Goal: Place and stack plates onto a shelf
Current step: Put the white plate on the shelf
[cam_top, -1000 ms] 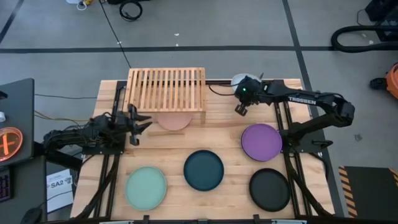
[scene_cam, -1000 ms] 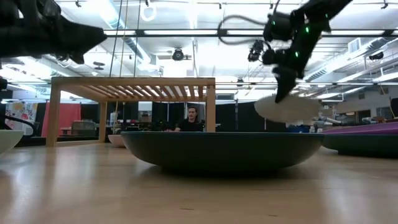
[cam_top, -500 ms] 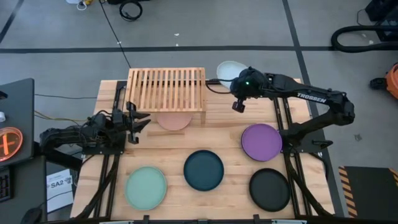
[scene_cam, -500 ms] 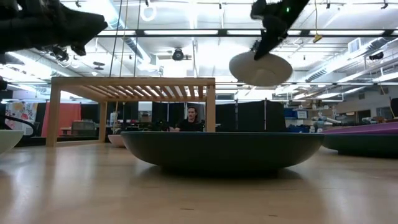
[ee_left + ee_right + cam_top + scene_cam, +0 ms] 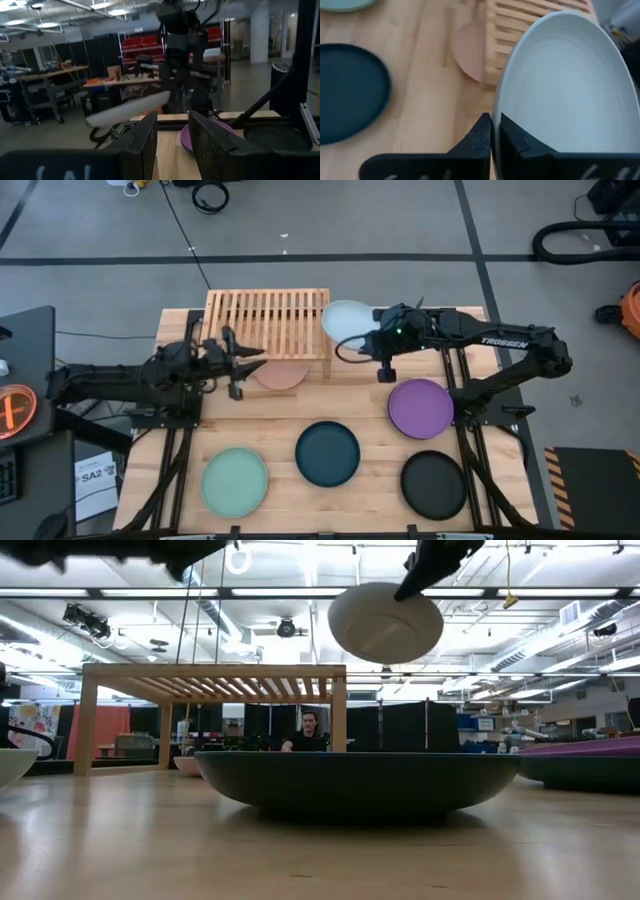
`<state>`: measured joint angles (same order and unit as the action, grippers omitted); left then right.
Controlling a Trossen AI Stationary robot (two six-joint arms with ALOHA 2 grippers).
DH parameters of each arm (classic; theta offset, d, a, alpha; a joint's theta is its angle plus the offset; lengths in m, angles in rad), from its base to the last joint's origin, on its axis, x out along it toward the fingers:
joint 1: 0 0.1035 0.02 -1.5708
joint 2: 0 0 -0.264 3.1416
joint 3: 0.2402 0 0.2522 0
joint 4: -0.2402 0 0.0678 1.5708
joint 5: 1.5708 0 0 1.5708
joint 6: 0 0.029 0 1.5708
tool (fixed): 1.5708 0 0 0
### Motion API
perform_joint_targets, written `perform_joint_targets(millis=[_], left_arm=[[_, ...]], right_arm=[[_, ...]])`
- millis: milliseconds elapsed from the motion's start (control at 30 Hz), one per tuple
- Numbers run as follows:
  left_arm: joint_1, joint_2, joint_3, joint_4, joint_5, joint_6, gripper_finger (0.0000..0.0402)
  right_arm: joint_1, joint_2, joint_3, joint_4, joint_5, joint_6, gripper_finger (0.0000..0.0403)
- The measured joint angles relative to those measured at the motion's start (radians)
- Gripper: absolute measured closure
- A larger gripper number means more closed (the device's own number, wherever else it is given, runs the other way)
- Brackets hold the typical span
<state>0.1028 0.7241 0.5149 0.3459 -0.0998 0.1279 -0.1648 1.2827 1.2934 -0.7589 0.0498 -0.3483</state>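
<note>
**First plate airborne, shelf top bare**

Near edge of table (image 5: 500,510): mint green plate (image 5: 235,483), dark teal plate (image 5: 327,453) and black plate (image 5: 433,484) all sit flat on the wood, untouched. One row back, purple plate (image 5: 420,407) also flat on the table, to the right.

Mid-table: pink plate (image 5: 281,373) lies on the tabletop, half under the front edge of the shelf (image 5: 267,322), not on its slats. Left gripper (image 5: 250,363) hovers just beside it, fingers partly apart, nothing btwn them as far as the left wrist view shows.

Further back: right gripper (image 5: 375,340) pinched tight on the rim of the pale blue plate (image 5: 345,321), fingers closed on the edge in the right wrist view. Plate is tilted and held up in the air; low view puts it above slat height, by the shelf's right end, overlapping that corner from above. Not set down yet.

Slatted top has no plates on it in any view.

Judgement: early stage. Nothing shelved so far; one plate mid-carry, five more visible to go, then stacking.
</note>
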Motion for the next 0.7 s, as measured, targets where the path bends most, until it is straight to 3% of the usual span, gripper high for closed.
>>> perform_joint_targets(millis=[367,600,700], left_arm=[[0.000,0.393,0.443,-0.324,0.001,0.187,0.0283],[0.000,0.568,0.663,-0.535,0.007,0.235,0.0283],[0.000,0.616,0.727,-0.605,0.061,0.250,0.0283]], right_arm=[[0.107,0.000,0.000,0.002,0.000,-0.074,0.0384],[0.161,0.000,0.000,0.001,0.000,-0.074,0.0384],[0.181,0.000,0.000,-0.005,0.000,-0.074,0.0384]])
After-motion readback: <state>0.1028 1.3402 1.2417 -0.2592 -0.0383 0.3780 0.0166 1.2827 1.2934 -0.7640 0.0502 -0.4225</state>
